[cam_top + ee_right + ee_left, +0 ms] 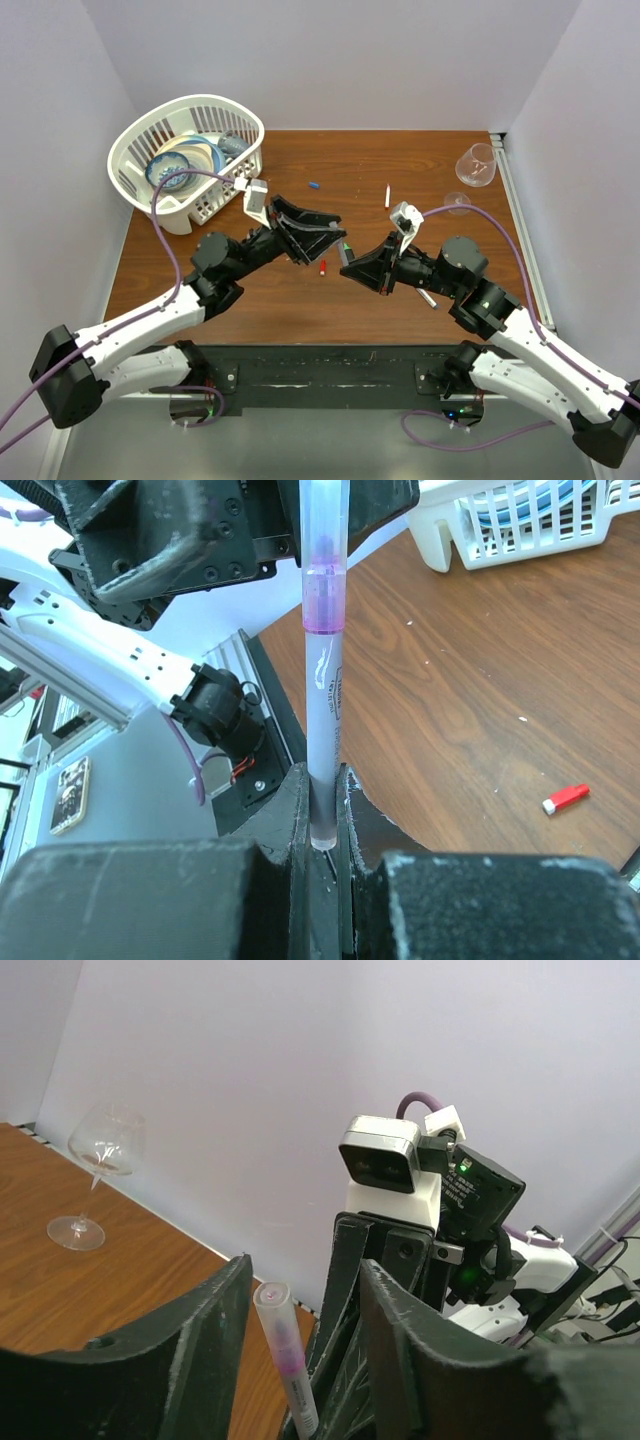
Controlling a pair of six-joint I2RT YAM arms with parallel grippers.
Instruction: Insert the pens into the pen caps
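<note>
My right gripper [322, 780] is shut on the lower end of a thin purple pen [324, 680]. The pen stands straight out from its fingers, with a clear cap [322, 540] over its purple tip. The capped end [277, 1325] lies between the jaws of my left gripper [300, 1285], which stand open; the cap sits close to the left finger [205, 1350] with a gap on the right. Both grippers meet above the table's middle [332, 250]. A red cap [323, 266] lies on the table below them, and a blue cap [314, 185] lies farther back. A white pen [388, 195] lies at the back right.
A white basket [160, 210] with dishes stands at the back left. A wine glass [478, 165] stands at the back right corner, and the same glass [100, 1160] shows in the left wrist view. A grey pen [428, 298] lies beside the right arm.
</note>
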